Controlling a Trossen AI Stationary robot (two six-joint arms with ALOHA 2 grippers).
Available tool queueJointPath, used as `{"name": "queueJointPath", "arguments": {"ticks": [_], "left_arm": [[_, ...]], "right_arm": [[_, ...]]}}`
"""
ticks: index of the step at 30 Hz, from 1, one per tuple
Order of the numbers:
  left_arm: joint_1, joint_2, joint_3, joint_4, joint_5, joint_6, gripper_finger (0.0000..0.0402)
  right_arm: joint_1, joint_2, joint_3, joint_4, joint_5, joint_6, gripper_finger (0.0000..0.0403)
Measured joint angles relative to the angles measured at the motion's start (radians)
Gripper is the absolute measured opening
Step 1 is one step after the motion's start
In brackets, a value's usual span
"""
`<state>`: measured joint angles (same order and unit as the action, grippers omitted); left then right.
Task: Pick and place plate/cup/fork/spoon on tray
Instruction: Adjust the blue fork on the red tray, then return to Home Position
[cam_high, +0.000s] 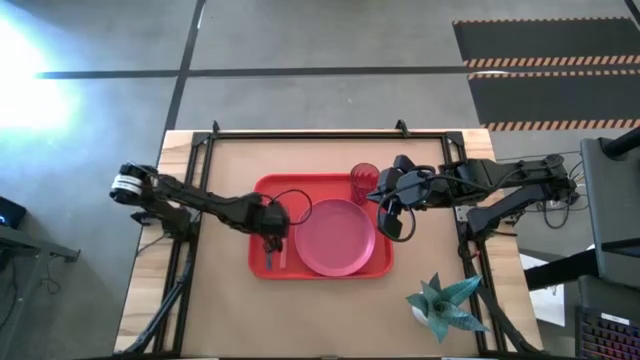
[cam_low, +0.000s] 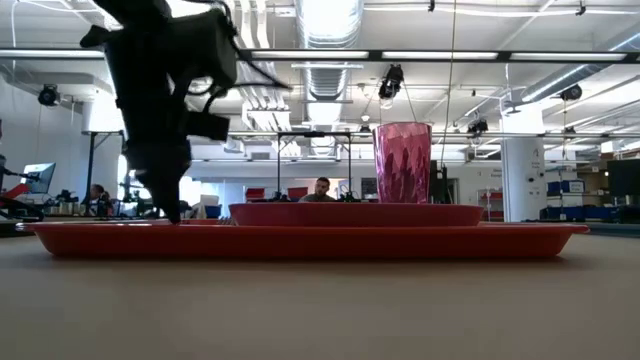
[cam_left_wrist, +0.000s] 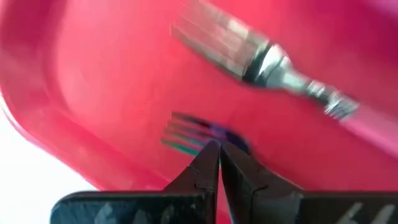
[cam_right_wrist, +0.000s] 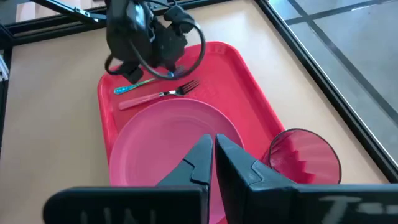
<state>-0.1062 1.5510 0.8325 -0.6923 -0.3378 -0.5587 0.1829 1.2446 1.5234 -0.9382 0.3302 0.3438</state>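
Plate (cam_high: 333, 238), cup (cam_high: 364, 183) on tray (cam_high: 268, 190)

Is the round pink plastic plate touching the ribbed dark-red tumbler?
Cannot tell. High view shows plate and tumbler rims meeting; right wrist view hints a slim gap.

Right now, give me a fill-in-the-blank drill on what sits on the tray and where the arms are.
1. The plate lies on the red ____.
2. The cup stands upright at the tray's far ____ corner in the high view.
3. The left gripper is low over the fork, its fingers ____.
4. The right gripper hangs by the plate, holding ____.

Missing: tray; right; shut; nothing
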Motion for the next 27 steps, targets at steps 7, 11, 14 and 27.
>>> {"name": "queueJointPath", "arguments": {"ticks": [7, 11, 14, 27], "left_arm": [[0.002, -0.174, 0.090, -0.018, -0.060, 0.087, 0.0000], [0.002, -0.332, 0.167, -0.070, -0.158, 0.126, 0.0000], [0.002, -0.455, 0.208, -0.080, -0.244, 0.169, 0.0000], [0.002, -0.791, 0.147, -0.140, -0.372, 0.198, 0.0000]], "right_arm": [[0.000, -0.004, 0.000, 0.020, -0.012, -0.075, 0.0009], [0.000, -0.021, 0.012, 0.070, -0.042, -0.156, 0.0009], [0.000, -0.038, 0.040, 0.084, -0.042, -0.206, 0.0009], [0.000, -0.205, 0.074, 0.084, -0.076, -0.276, 0.0009]]}}
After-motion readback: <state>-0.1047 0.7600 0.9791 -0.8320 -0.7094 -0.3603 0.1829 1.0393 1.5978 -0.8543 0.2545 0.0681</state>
